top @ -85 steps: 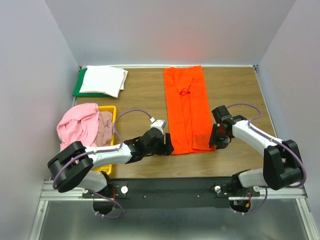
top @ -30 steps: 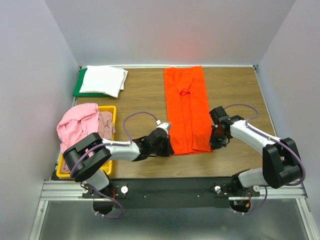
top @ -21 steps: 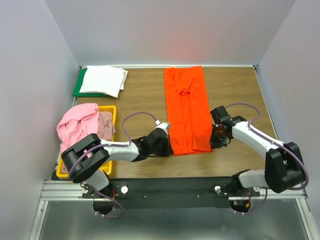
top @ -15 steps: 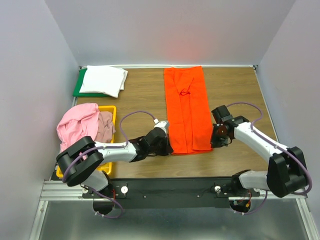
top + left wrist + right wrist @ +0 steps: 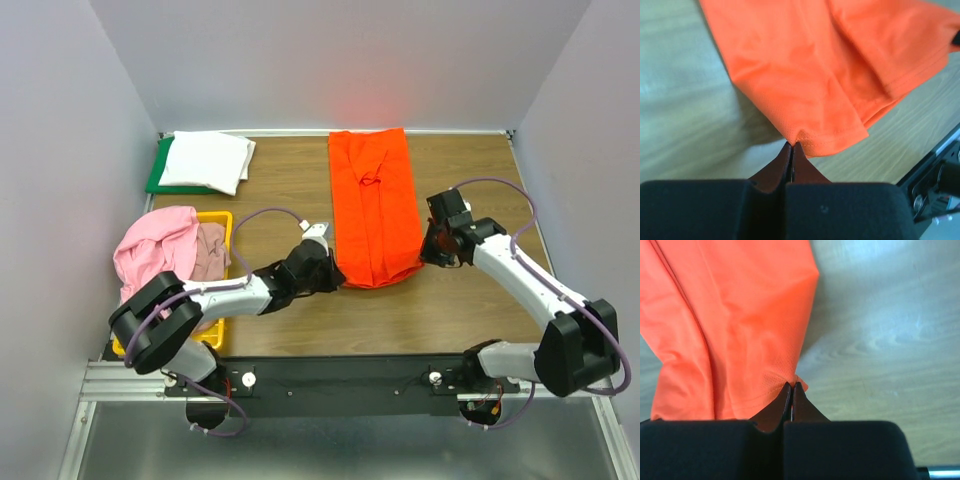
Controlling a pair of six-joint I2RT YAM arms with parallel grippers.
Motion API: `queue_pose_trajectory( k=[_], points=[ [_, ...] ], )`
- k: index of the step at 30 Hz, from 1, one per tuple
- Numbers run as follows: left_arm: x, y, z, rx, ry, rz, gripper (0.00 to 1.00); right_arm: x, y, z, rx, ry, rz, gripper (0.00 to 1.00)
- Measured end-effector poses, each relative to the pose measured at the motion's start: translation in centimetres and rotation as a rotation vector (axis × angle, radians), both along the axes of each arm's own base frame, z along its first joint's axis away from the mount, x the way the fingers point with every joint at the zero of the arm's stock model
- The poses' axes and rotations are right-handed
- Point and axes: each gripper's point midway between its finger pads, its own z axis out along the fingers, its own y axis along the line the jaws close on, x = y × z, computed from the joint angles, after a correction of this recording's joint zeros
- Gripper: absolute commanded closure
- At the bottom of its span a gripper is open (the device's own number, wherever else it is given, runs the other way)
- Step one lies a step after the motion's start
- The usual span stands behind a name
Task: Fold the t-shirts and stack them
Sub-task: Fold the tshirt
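Orange t-shirt (image 5: 375, 205): near hem raised, shifted toward 12 o'clock
Left gripper (image 5: 333, 274): pinching 7 o'clock corner
Right gripper (image 5: 427, 250): pinching 5 o'clock corner

The orange t-shirt (image 5: 805, 75) is soft matt cloth, a fine mesh-like knit with a stitched hem. The desk (image 5: 470, 170) is smooth wood grain with a faint sheen. The left hand (image 5: 791, 145) and right hand (image 5: 791, 385) have matt black plastic bodies. The yellow bin (image 5: 218, 222) looks like smooth, slightly glossy plastic.
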Motion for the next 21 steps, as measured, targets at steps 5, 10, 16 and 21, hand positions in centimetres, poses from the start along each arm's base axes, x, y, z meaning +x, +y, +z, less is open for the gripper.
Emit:
queue_pose_trajectory(
  k=[5, 10, 16, 21],
  points=[
    [3.4, -0.5, 1.3, -0.028, -0.063, 0.030, 1.00, 3.0, 0.7, -0.4, -0.011, -0.037, -0.001, 1.00],
    [6.4, -0.4, 1.7, -0.027, -0.104, 0.043, 1.00, 6.3, 1.5, -0.5, -0.026, -0.077, 0.003, 1.00],
    [9.6, -1.1, 2.8, -0.031, -0.154, 0.036, 1.00, 10.0, 2.2, 0.4, -0.047, -0.134, 0.004, 1.00],
    [11.3, -1.2, 3.8, -0.033, -0.191, 0.032, 1.00, 12.5, 2.6, 2.2, -0.060, -0.197, 0.006, 1.00]
  ],
)
